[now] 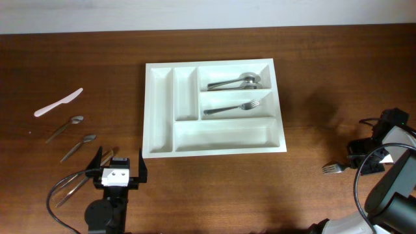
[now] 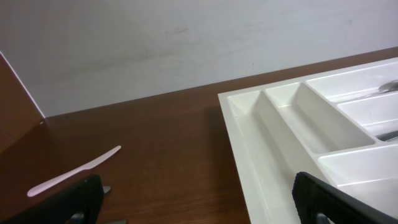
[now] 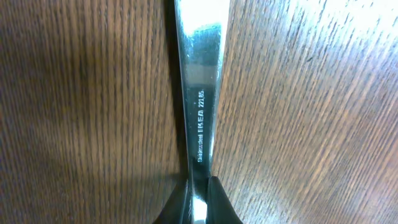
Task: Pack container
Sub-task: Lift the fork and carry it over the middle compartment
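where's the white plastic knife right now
In the overhead view the white plastic knife lies far left on the table, left of the tray, just above two spoons.

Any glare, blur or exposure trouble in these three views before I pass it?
Overhead: sharp and evenly lit, the container bright but its compartments readable. Left wrist: slightly soft, the wall a flat grey. Right wrist: extreme close-up, glare on the fork toward the top, its stamped lettering legible, the table washed out at top right.

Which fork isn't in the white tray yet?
The loose fork on the table at the far right, pinched by the right end effector. The other fork already lies inside the tray, in its middle long slot.
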